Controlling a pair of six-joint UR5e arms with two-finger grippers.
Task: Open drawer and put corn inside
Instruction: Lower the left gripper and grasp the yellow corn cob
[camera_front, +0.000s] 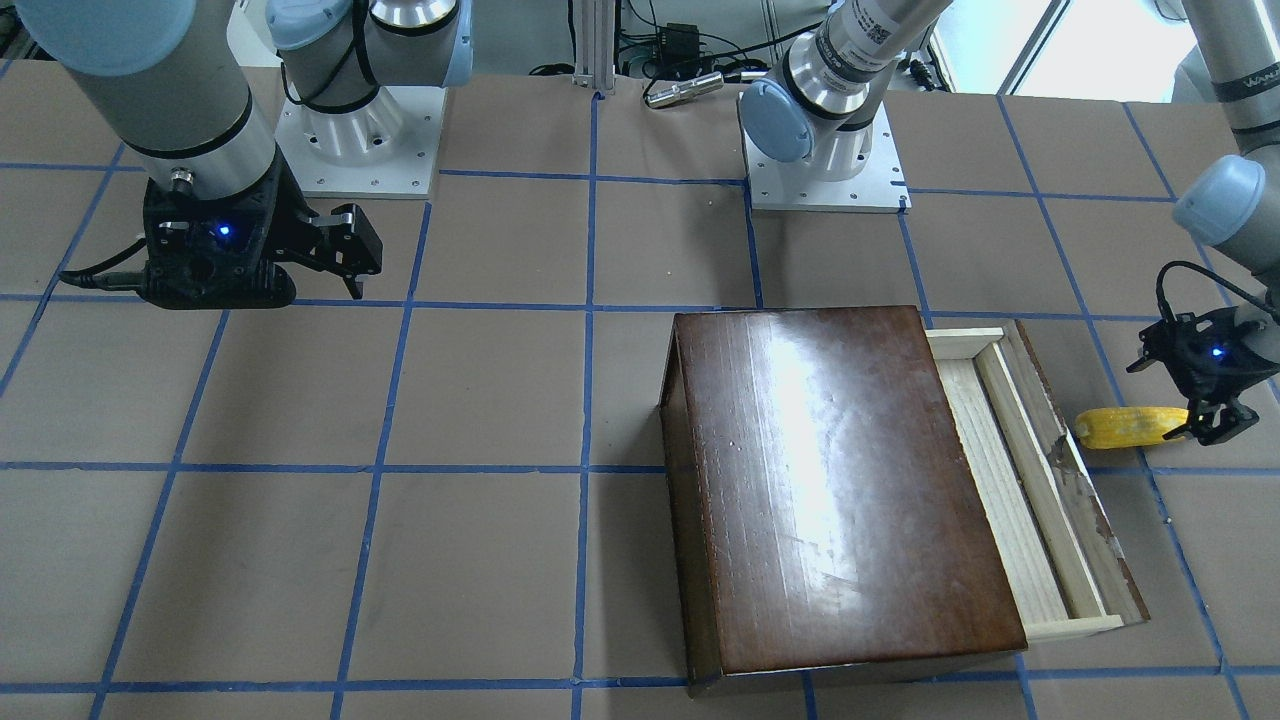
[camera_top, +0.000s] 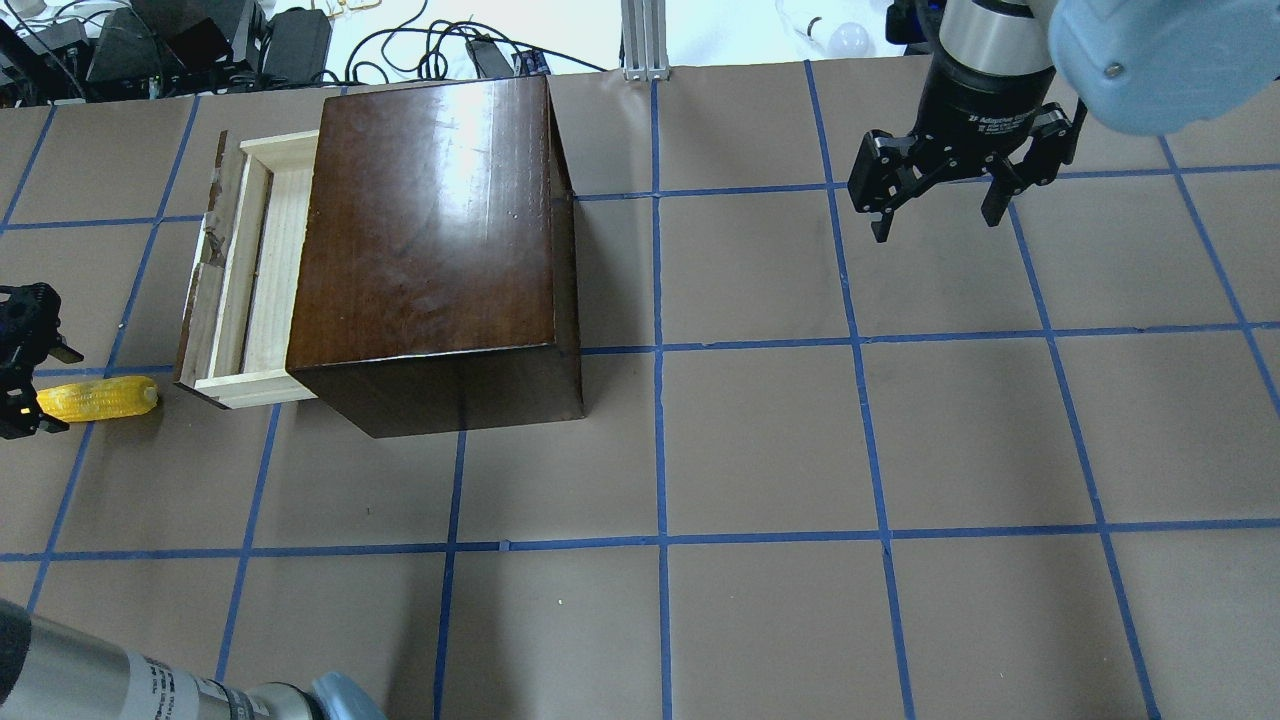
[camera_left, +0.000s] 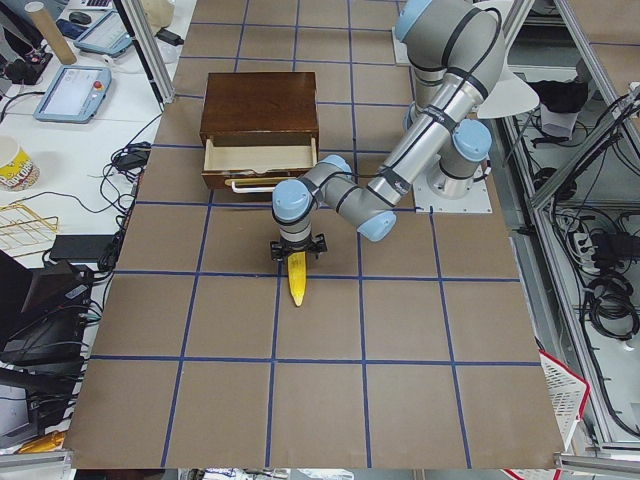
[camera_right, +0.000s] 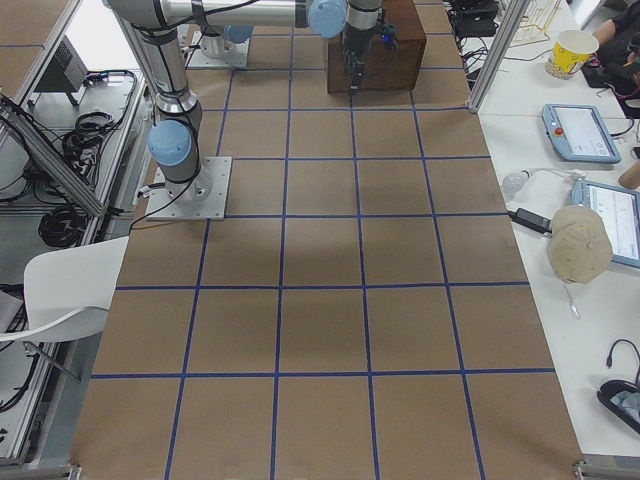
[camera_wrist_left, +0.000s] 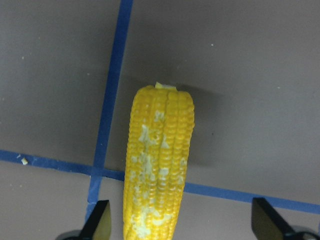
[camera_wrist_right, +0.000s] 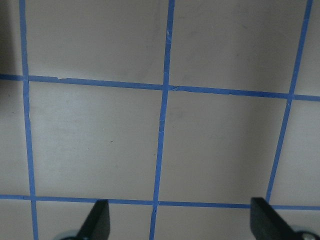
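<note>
- Tabletop: brown sheets divided into squares by blue tape lines.
- Box: glossy dark-brown wood, standing in the upper left of the overhead view.
- Drawer: pale wooden tray with a worn dark front panel. It is pulled partly out of the box's left side in the overhead view, so that a strip of its floor shows.
- Corn: yellow cob lying flat on the tabletop at the left edge of the overhead view. It is outside the drawer, near the lower corner of the front panel but not touching it. Its blunt cut end points towards the drawer.
- Left gripper: low over the corn's other end at the far left edge. The jaws are spread wide, one on each side of the cob. In the wrist view neither jaw touches it.
- Right gripper: hangs above the tabletop in the upper right of the overhead view, well apart from the box. The jaws are spread and hold nothing.
</note>
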